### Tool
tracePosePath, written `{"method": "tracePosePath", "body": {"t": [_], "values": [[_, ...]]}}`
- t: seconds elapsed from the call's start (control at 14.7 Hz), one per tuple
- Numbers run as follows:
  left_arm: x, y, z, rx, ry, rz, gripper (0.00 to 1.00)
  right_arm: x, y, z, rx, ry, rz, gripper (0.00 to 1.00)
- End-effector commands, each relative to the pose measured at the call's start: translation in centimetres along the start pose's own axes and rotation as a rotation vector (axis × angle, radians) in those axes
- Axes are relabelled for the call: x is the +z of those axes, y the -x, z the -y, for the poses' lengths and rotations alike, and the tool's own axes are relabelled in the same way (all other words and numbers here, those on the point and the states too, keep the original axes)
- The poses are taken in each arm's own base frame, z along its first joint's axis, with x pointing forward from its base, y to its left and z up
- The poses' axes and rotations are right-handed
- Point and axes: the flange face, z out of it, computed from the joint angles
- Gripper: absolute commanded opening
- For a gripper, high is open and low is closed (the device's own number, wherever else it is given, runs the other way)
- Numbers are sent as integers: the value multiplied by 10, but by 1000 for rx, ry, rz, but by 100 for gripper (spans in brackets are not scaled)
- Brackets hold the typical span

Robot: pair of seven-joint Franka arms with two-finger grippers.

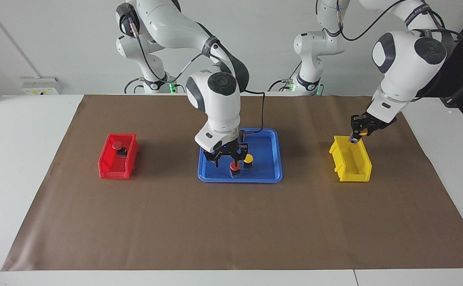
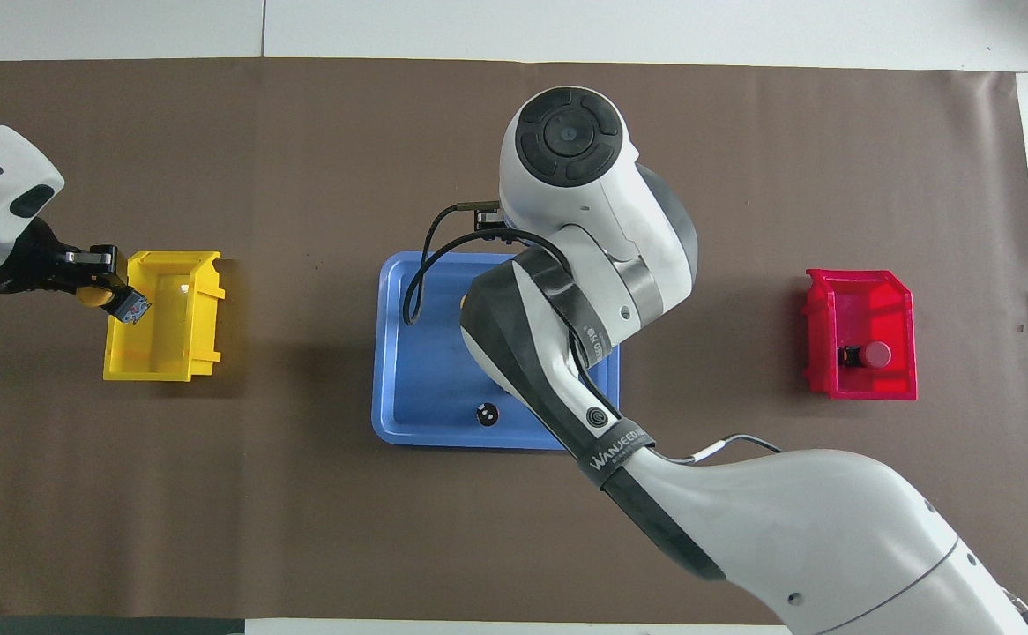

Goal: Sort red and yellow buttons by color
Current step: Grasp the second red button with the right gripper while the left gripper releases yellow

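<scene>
My right gripper (image 1: 227, 159) is open and well above the blue tray (image 1: 265, 174), its fingers spread over a red button (image 1: 235, 166). A yellow button (image 1: 248, 159) stands beside that one in the tray. My right arm hides both in the overhead view. My left gripper (image 1: 355, 135) is shut on a yellow button (image 2: 91, 295) over the rim of the yellow bin (image 1: 352, 171). Another red button (image 1: 117, 145) lies in the red bin (image 1: 112, 169) and shows in the overhead view (image 2: 873, 354).
A small dark cylinder with a silvery top (image 2: 486, 412) lies in the blue tray (image 2: 426, 353) at the edge nearest the robots. The yellow bin (image 2: 161, 357) is toward the left arm's end of the table. The red bin (image 2: 858, 300) is toward the right arm's end.
</scene>
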Motion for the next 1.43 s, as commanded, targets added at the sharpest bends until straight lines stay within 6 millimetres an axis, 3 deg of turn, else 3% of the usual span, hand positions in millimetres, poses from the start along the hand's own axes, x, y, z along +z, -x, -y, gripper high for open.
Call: {"method": "tracePosePath", "body": {"t": [0.0, 0.34, 0.61, 0.82, 0.88, 1.09, 1.22, 1.36], "values": [[37, 27, -8, 17, 14, -40, 1, -9, -1, 14, -10, -11, -44, 66], [70, 37, 0, 32, 14, -18, 1, 24, 14, 12, -24, 4, -22, 66], [99, 47, 6, 20, 14, -24, 1, 34, 24, 8, -29, 6, -18, 68], [107, 48, 15, 8, 14, -24, 2, 37, 27, 7, -30, 6, -18, 69], [107, 49, 15, 14, 14, -24, 8, 41, 29, 6, -30, 9, -11, 68], [113, 50, 15, 13, 15, -27, 11, 44, 34, 6, -34, 6, -15, 67], [115, 47, 16, 6, 15, -38, 41, 44, 34, 5, -35, 7, -15, 66], [113, 47, 16, 8, 15, -41, 51, 46, 35, 5, -34, 9, -11, 66]]}}
